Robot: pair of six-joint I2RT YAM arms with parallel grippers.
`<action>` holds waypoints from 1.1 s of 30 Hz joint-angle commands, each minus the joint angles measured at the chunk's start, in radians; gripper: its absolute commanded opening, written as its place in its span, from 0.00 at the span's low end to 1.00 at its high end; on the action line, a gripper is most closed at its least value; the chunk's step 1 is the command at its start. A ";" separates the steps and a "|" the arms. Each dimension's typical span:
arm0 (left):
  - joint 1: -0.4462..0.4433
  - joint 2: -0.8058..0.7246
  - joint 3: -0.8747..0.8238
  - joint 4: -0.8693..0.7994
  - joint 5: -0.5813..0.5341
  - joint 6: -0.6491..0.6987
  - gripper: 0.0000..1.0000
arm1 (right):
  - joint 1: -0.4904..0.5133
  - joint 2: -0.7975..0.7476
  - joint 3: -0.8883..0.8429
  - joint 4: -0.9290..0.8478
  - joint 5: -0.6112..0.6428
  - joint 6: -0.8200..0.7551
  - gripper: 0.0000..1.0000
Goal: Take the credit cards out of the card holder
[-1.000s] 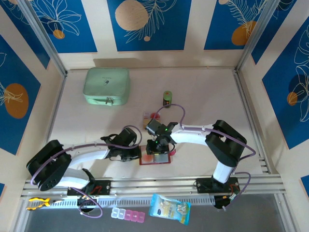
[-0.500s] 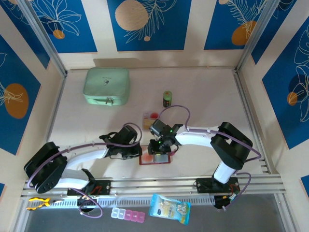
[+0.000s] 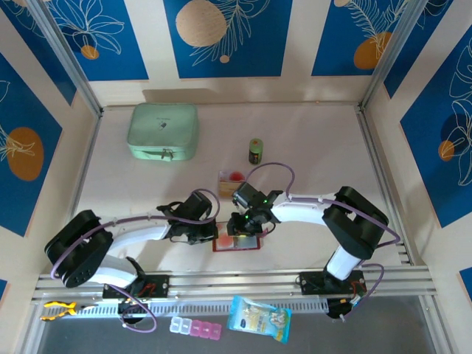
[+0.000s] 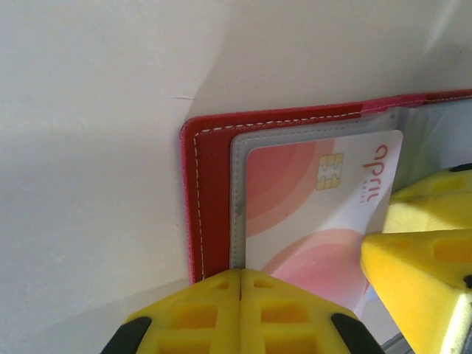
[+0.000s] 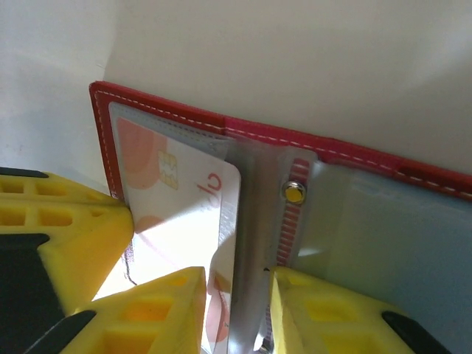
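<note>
The dark-red stitched leather card holder [image 4: 203,199] lies open on the pale counter [image 3: 310,147], a white, pink-circled credit card [image 4: 310,192] in its clear sleeve [image 5: 354,221]. The left jaws are closed, seemingly pinning the cover — the right jaws stand apart astride the card's edge: pinch the card alone, draw it out flat.

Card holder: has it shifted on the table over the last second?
No. The card holder lies in the same spot, equally far from the front rail and the green can.
</note>
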 commanded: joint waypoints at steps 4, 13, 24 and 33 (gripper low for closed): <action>0.008 0.016 -0.007 -0.024 0.000 0.000 0.00 | -0.025 -0.031 -0.068 0.096 -0.088 0.042 0.24; 0.008 0.016 -0.009 -0.024 -0.002 -0.004 0.00 | -0.041 -0.064 -0.099 0.140 -0.115 0.060 0.14; 0.008 0.020 -0.008 -0.023 0.001 -0.003 0.00 | -0.055 -0.050 -0.133 0.211 -0.162 0.084 0.12; 0.007 0.013 -0.010 -0.030 0.001 -0.001 0.00 | -0.061 -0.033 -0.142 0.240 -0.182 0.090 0.13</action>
